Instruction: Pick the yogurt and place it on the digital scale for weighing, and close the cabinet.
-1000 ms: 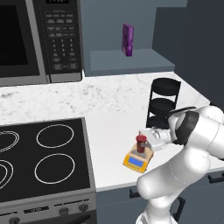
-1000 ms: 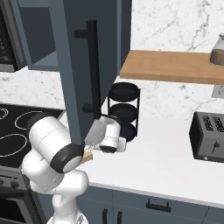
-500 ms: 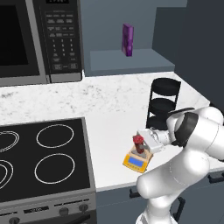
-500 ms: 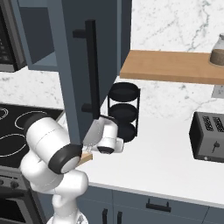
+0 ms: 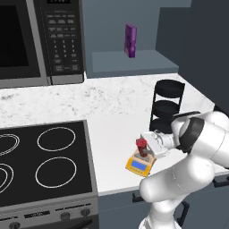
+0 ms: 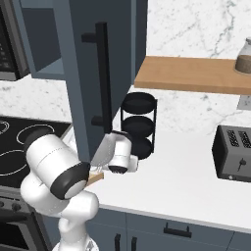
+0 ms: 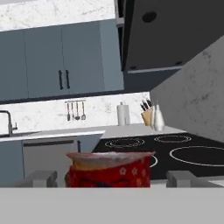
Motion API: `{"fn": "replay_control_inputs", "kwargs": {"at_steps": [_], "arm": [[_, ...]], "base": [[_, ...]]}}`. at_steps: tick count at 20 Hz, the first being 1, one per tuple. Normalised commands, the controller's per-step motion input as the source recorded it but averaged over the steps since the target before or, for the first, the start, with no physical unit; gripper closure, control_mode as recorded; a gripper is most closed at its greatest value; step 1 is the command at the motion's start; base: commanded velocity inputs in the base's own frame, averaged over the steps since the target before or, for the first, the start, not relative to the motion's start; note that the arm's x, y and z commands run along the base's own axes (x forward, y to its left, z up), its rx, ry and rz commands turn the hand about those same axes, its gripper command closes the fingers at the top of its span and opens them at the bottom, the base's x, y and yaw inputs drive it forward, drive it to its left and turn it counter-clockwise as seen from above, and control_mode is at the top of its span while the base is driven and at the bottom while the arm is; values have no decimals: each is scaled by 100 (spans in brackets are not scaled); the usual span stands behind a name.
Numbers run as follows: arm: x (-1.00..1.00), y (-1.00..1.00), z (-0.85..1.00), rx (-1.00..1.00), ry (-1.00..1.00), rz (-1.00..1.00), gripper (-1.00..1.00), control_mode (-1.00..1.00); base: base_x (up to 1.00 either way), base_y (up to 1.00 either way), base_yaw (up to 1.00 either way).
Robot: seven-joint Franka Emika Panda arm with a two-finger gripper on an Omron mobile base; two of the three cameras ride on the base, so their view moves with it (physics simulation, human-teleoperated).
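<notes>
Hand view is showing the small dark-red yogurt cup (image 7: 109, 169) low centre of frame, w/ my two-finger gripper (image 7: 109, 179) spread wide, one finger (image 7: 40, 178) each side, not pinching it. Left base view, lower right of centre: cup (image 5: 142, 146) is leaning to the left on the flat orange-yellow digital scale (image 5: 139, 164), gripper (image 5: 145, 147) right beside it. I'm judging placement done; backing straight off along the approach line is the thing, so no pad clips the cup. Slate blue-grey cabinet door (image 6: 93, 73) is hanging open, upper left in right base view; closing it is not yet done.
</notes>
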Motion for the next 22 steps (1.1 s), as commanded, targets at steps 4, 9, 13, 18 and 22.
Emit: {"fn": "replay_control_inputs", "kwargs": {"at_steps": [4,9,13,18,22], "arm": [[-8,-7,11,0,-11,0,-100,-100],[0,-4,2,0,-5,-1,-100,-100],[-8,-1,5,0,-15,-3,-100,-100],[-9,0,19,0,-21,-5,-100,-100],[-4,0,13,0,-20,-4,-100,-100]], "base": [[0,0,0],[0,0,0],[0,0,0],[0,0,0],[0,0,0]]}}
